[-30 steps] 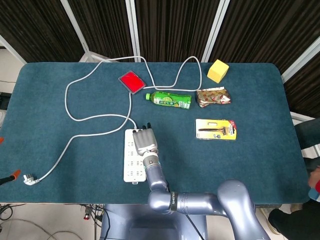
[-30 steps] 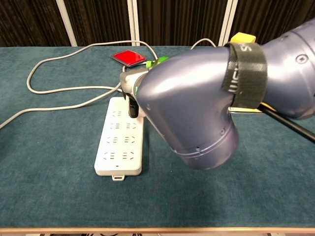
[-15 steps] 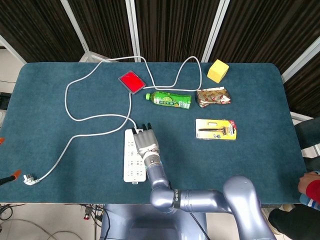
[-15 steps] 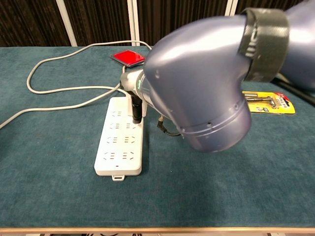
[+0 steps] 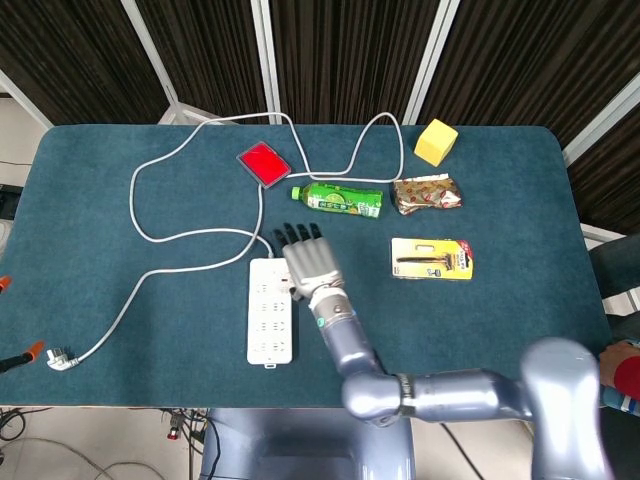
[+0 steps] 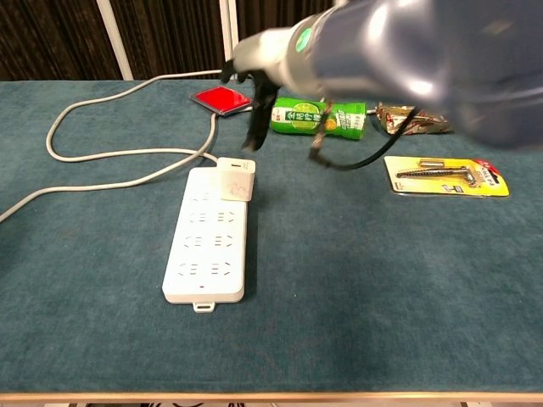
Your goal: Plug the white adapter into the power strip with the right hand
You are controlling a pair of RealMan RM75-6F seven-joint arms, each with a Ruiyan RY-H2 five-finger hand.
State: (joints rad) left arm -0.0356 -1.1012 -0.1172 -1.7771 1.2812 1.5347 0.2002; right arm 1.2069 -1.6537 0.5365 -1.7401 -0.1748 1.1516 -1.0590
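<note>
The small white square adapter [image 6: 237, 179] is sitting on the far end of the long white plastic power strip [image 6: 209, 236], right where the pale cord [image 6: 110, 157] goes in. It is looking pushed in, so the job is looking about done.

The right hand [image 5: 308, 261] is hanging above the table with its fingers apart and holding nothing. In the head view it is just to the right of the strip's far end, so the adapter is lying to the left of the hand and lower down. The strip's long way is running from near to far. The left hand is not showing in either view.

The table [image 5: 520, 200] is covered in soft dark teal cloth. Far behind are lying a shiny green bottle [image 5: 338, 200] and a flat red square [image 5: 263, 163].
</note>
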